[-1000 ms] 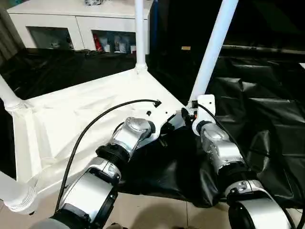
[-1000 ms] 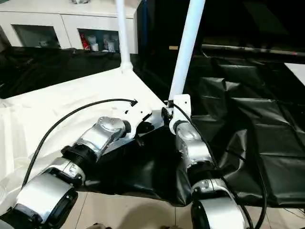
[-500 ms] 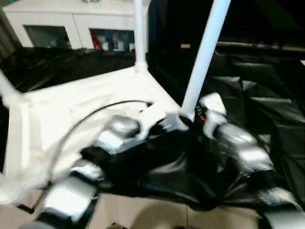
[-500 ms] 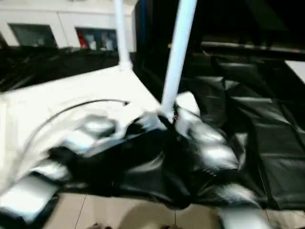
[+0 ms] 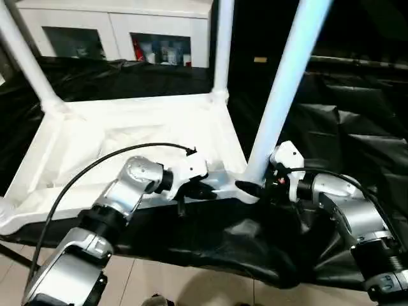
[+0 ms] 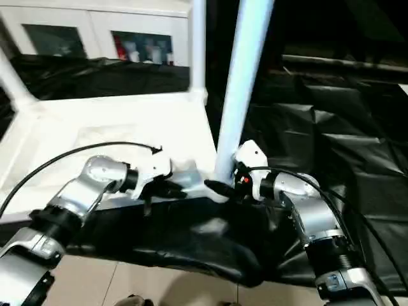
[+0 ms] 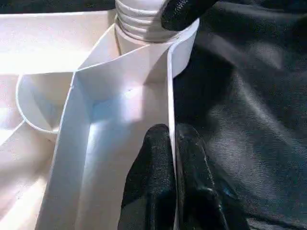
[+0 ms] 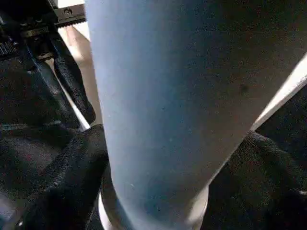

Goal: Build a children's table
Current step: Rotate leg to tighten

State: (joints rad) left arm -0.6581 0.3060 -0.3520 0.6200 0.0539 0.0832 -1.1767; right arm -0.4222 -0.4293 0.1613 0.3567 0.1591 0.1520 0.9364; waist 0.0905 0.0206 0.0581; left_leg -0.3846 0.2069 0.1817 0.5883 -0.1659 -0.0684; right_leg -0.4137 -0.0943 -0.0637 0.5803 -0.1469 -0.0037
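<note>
Tabletop is lying upside down on the black sheet, the left gripper pinching its near rim while the right gripper, now swung sideways, is clasping the near leg at its socket, probably seating it.

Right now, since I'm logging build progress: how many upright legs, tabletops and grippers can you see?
Upright white legs: 3
Tabletop: 1
Grippers, left gripper and right gripper: 2
Total: 6
</note>
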